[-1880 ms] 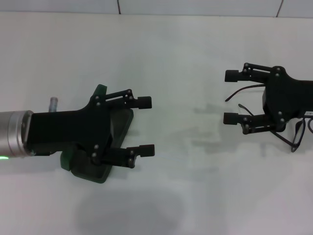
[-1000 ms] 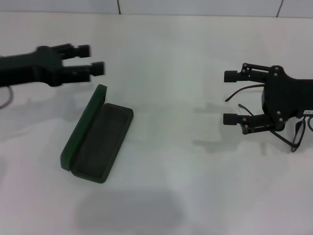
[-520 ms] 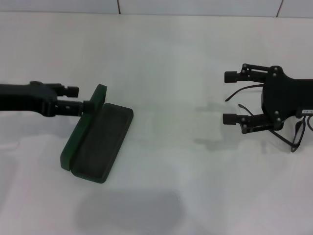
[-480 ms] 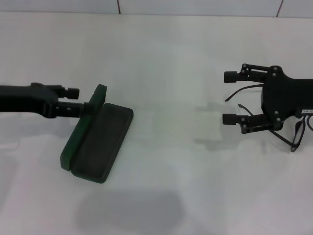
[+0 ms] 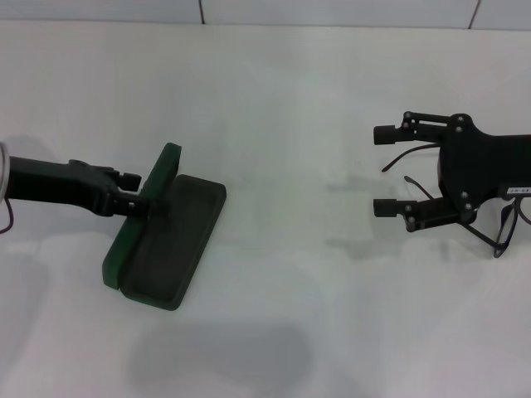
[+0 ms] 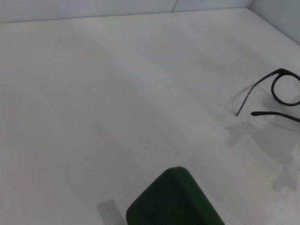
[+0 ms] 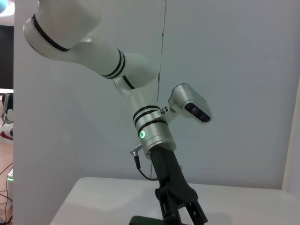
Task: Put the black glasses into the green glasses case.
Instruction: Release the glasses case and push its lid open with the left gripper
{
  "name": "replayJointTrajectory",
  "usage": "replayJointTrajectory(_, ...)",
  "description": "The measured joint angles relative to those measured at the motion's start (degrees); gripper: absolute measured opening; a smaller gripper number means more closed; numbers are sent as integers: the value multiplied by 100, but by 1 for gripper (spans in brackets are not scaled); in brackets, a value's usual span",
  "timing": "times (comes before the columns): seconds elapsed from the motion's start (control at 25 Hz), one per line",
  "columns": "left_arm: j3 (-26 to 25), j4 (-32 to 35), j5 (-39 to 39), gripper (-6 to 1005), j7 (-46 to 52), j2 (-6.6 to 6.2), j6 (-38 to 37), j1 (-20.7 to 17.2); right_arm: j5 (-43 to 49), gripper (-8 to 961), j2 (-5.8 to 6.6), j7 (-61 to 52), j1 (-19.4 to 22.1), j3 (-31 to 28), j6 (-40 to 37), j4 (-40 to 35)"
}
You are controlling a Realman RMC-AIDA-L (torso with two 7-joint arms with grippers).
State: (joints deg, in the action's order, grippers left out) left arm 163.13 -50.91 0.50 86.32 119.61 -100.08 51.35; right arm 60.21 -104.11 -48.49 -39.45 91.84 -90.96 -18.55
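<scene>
The green glasses case [image 5: 170, 236] lies open on the white table at the left, its lid [image 5: 145, 207] standing up along its left side. My left gripper [image 5: 139, 191] reaches in low from the left, open, with its fingertips at the raised lid. The lid's end shows close up in the left wrist view [image 6: 174, 200]. The black glasses [image 5: 506, 228] lie at the far right, mostly hidden under my right gripper [image 5: 386, 170], which hovers open over them. They also show in the left wrist view [image 6: 276, 89].
The white table [image 5: 282, 99] stretches between the case and the glasses. A wall seam runs along its back edge. The right wrist view shows my left arm [image 7: 154, 136] and the case's edge [image 7: 143, 219] below it.
My left gripper has come off the case, swung out to the left, then dropped down to the case's raised lid. My right gripper has shifted slightly left.
</scene>
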Motion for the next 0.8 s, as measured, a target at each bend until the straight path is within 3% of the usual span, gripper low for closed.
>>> replayJointTrajectory(0.28,0,43,127,818,71,-26,24,52,-2,825,-21,12,30,-8,36,0)
replayJointTrajectory(0.52,0,24,192,703,75,-39,10,117,-1,821,-51,14,7,-9,46,-32)
replayJointTrajectory(0.72,0,-3,109,607,77,-128,6,131,0,816,-68,15,52,-9,57,-75)
replayJointTrajectory(0.8,0,-4,105,451,78,-157,11,165,-4,815,-73,16,80,-9,57,-79)
